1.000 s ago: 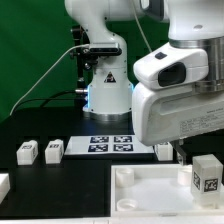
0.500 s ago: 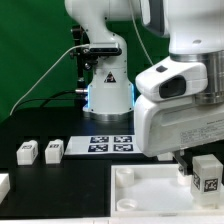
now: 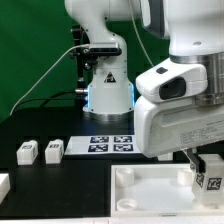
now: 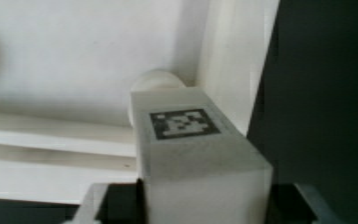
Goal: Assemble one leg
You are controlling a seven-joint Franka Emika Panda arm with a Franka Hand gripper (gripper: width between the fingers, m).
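My gripper is shut on a leg, a small white block with a square marker tag, and holds it over the right end of the large white panel. In the wrist view the leg stands between the dark fingers, its far end near a round socket by the corner of the panel. I cannot tell whether the leg touches the panel. Two more legs lie on the black table at the exterior view's left.
The marker board lies flat in front of the arm's base. Another white part shows at the exterior view's lower left edge. The black table lies past the panel's edge in the wrist view.
The gripper has sunk a little to the leg, closer to the panel's right end, and shut on it. The two legs at the left have not moved.
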